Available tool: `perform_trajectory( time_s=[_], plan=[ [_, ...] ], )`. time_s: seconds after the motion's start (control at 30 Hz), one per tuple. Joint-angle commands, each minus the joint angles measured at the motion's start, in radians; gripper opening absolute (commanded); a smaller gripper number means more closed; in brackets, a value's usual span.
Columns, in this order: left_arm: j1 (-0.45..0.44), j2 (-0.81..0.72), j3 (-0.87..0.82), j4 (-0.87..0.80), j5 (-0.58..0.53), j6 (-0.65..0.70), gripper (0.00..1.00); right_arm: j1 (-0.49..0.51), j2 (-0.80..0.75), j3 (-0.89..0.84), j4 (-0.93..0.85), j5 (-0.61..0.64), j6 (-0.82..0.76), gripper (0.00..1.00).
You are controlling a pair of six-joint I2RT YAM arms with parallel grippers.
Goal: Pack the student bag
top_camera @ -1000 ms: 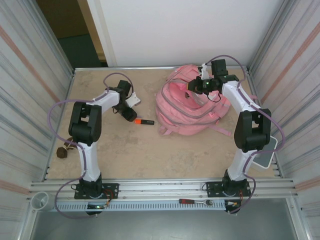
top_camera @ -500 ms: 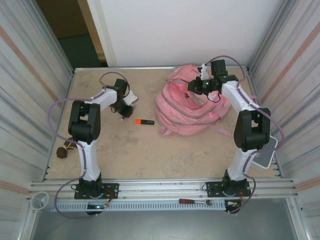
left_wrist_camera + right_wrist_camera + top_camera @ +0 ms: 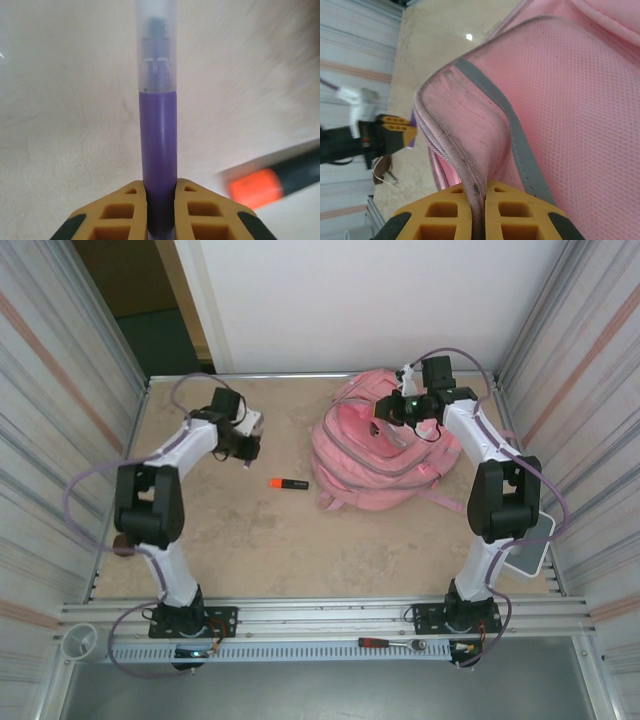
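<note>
The pink student bag [image 3: 372, 462] lies at the back right of the table. My right gripper [image 3: 388, 412] is shut on the bag's grey-piped opening edge [image 3: 470, 165] and holds that mesh flap up. My left gripper [image 3: 246, 448] stands at the back left, shut on a purple marker [image 3: 158, 140] with a frosted clear cap, which points away from the fingers [image 3: 200, 210]. An orange highlighter [image 3: 288, 484] with a black end lies on the table between the left gripper and the bag, blurred as an orange highlighter [image 3: 272, 182] in the left wrist view.
A white flat device [image 3: 528, 554] lies by the right curtain. A small brown object [image 3: 125, 544] sits at the left edge. A red-handled tool [image 3: 390, 643] rests on the front rail. Striped cloth curtains close in both sides.
My left gripper has shut on the purple marker and lifted it off the table. The right gripper and the bag have stayed put.
</note>
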Motion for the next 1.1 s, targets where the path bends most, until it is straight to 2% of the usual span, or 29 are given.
perform_trajectory(
  time_s=[0.0,0.1,0.2,0.33,0.43,0.53,0.67,0.83,1.07],
  plan=[
    [-0.04,-0.171,-0.082,0.256,0.218,-0.317,0.0,0.003,-0.016,0.061,0.054,0.004,0.061,0.05],
    [-0.128,-0.238,-0.157,0.472,0.248,-0.53,0.03,0.003,-0.018,0.069,0.089,0.01,0.099,0.05],
    [-0.224,-0.218,-0.157,0.615,0.242,-0.71,0.03,0.005,-0.013,0.078,0.126,-0.003,0.134,0.05],
    [-0.349,-0.121,-0.135,0.833,0.212,-0.934,0.03,0.005,-0.009,0.077,0.169,-0.01,0.169,0.05],
    [-0.414,-0.022,-0.064,0.898,0.183,-1.037,0.03,0.006,-0.002,0.073,0.184,-0.01,0.179,0.05],
    [-0.45,0.054,-0.002,0.936,0.155,-1.115,0.03,0.008,0.0,0.072,0.187,-0.01,0.179,0.05],
    [-0.487,0.103,0.023,0.951,0.064,-1.168,0.03,0.006,-0.004,0.074,0.179,0.0,0.165,0.05],
    [-0.496,0.142,0.01,0.973,-0.016,-1.238,0.04,0.006,-0.004,0.064,0.172,0.005,0.154,0.05],
    [-0.494,0.198,0.064,0.947,-0.056,-1.24,0.1,0.005,-0.006,0.054,0.172,0.002,0.147,0.05]
  ],
)
